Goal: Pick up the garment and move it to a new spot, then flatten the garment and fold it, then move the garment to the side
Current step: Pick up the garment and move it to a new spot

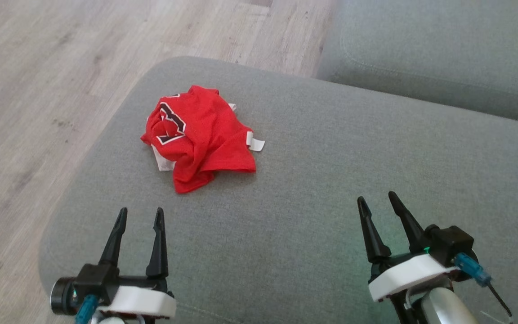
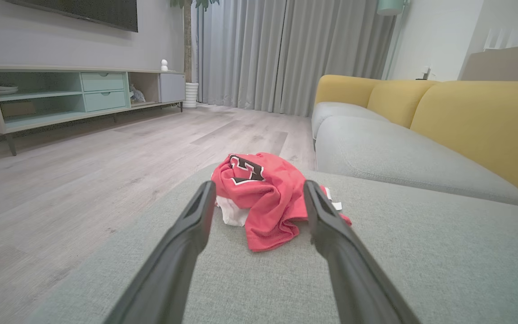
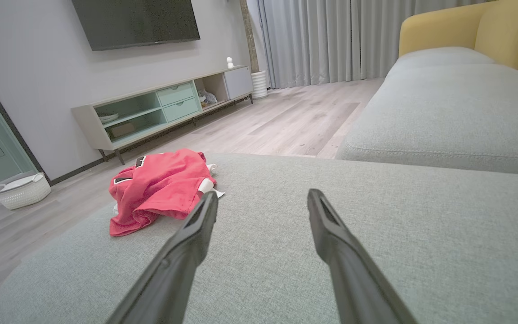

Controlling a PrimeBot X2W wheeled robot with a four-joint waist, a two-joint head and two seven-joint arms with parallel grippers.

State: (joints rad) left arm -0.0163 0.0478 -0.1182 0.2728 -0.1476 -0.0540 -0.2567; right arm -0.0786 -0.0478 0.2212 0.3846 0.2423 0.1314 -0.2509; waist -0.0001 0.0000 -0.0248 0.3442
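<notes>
Two sets of fingers spread wide, both empty, over a grey sofa cushion (image 1: 331, 180).
Red shirt (image 1: 198, 135) (crumpled, white trim showing) lies upper left of centre on the cushion; left fingers (image 1: 158, 245) at lower left point toward it, right fingers (image 1: 371, 234) at lower right, well apart from it.

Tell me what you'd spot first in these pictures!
The bright red crumpled garment pops out, lying in a heap toward the left end of the grey sofa cushion. Nearer the camera, the left claw and right claw hover open and empty. The yellow sofa back glows at the right of the left wrist view.
</notes>
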